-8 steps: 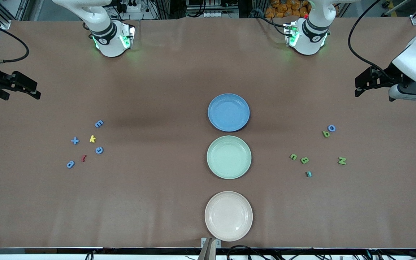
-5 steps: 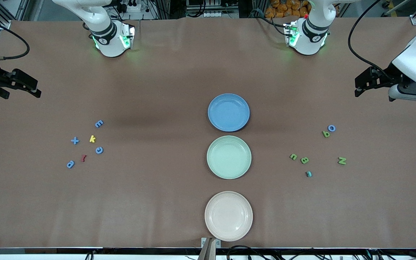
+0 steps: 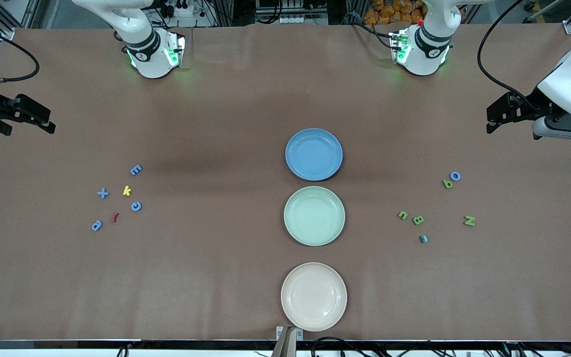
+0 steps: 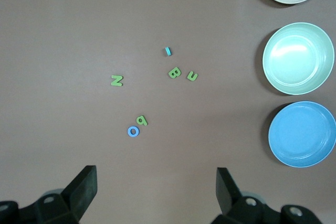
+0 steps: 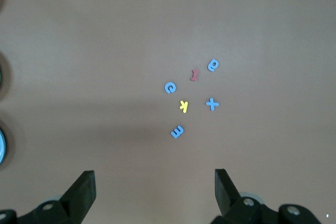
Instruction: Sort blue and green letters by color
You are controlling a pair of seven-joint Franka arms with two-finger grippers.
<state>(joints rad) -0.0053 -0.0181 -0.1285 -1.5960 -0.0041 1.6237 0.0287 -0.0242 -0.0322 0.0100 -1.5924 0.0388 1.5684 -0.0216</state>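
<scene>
Only the wrist views show the jaws clearly: the left gripper (image 4: 155, 192) and right gripper (image 5: 154, 195) both stand wide, holding nothing. Chunky blue letters (image 3: 136, 206) lie toward the right arm's end of the matte brown surface (image 3: 216, 277); green letters (image 3: 418, 220) (one blue among them) toward the left arm's.

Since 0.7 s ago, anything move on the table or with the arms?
Barely. The right gripper, open over bare table at its arm's end, rose a touch at first; the left gripper, also open at its own end, shifted only a hair. Nothing was taken hold of or let go. The blue and green letters and the three plates lie unchanged.
</scene>
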